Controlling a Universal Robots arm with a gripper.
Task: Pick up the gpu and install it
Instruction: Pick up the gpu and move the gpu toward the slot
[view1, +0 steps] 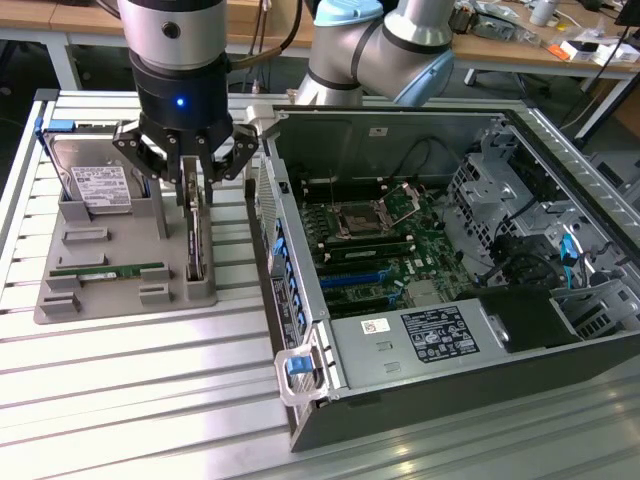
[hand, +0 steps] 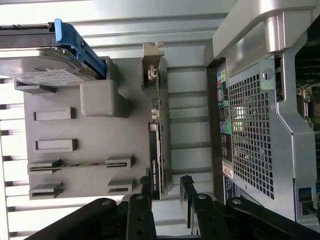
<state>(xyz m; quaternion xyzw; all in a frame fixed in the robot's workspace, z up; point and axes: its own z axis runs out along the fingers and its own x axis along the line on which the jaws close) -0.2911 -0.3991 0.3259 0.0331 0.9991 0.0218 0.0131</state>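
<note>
At the exterior view's left, a grey holder (view1: 60, 300) lies on the slatted bench (view1: 150, 380). It carries a silver hard drive (view1: 100, 185), whose white label is too fine to read, and a green memory stick (view1: 105, 270) standing on its long edge. Further right in the same holder, the gpu (view1: 197, 250) stands on its long edge in a slot. The gripper (view1: 197, 195) hangs over the card's far end with its jaws part open, one on each side of the card and closed on nothing. In the wrist view the card sits nearer one finger (hand: 145, 185) than the other. A small green logo with white lettering runs along its edge, probably NVIDIA, though I cannot be sure. This looks like the pick-up step, with the card not yet gripped. A sound grip calls for the jaws to be centred on the thin card and to press squarely on its broad faces. To the right, the open computer case (view1: 420, 400) shows its motherboard (view1: 370, 240), and a power supply label (view1: 440, 335) whose print is illegible.
</note>
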